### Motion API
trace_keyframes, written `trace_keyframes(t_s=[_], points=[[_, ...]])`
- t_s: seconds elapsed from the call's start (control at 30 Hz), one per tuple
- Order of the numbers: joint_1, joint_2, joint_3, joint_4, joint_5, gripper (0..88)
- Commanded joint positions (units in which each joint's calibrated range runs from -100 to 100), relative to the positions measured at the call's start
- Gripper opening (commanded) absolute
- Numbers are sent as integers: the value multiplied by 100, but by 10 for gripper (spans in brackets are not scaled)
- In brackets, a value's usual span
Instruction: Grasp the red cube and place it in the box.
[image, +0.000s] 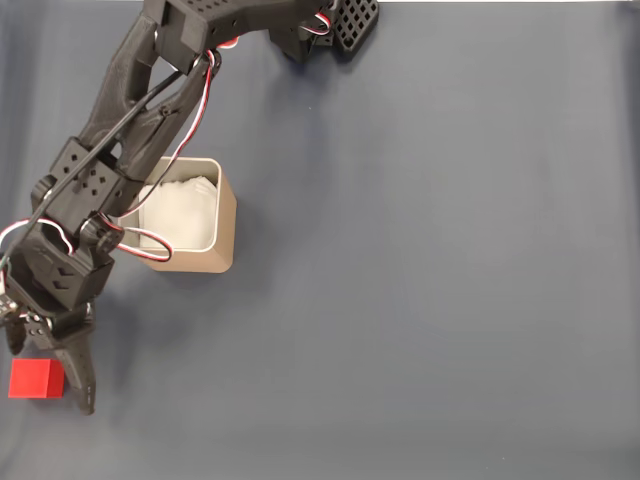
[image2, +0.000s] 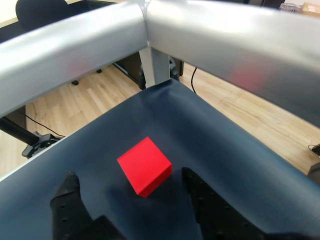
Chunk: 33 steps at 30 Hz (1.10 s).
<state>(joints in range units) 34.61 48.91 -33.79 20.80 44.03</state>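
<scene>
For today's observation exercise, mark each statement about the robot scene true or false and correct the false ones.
1. The red cube lies on the dark tabletop. True.
2. The cube is inside the box. False: it lies on the tabletop, apart from the box.
3. The tool is open, one finger on each side of the cube. True.
4. The box holds white paper lining. True.
5. The tool has lifted the cube. False: the cube rests on the tabletop.

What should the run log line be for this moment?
phase: approaching | gripper: open, straddling red cube, not closed | cube: on table, near corner | box: holds white paper, no cube
</scene>
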Motion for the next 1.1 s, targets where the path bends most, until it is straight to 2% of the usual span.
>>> trace_keyframes(t_s=[0.0,1.07], points=[[0,-83,-331,-106,0,478],[-241,-343,-85,-139,-88,475]])
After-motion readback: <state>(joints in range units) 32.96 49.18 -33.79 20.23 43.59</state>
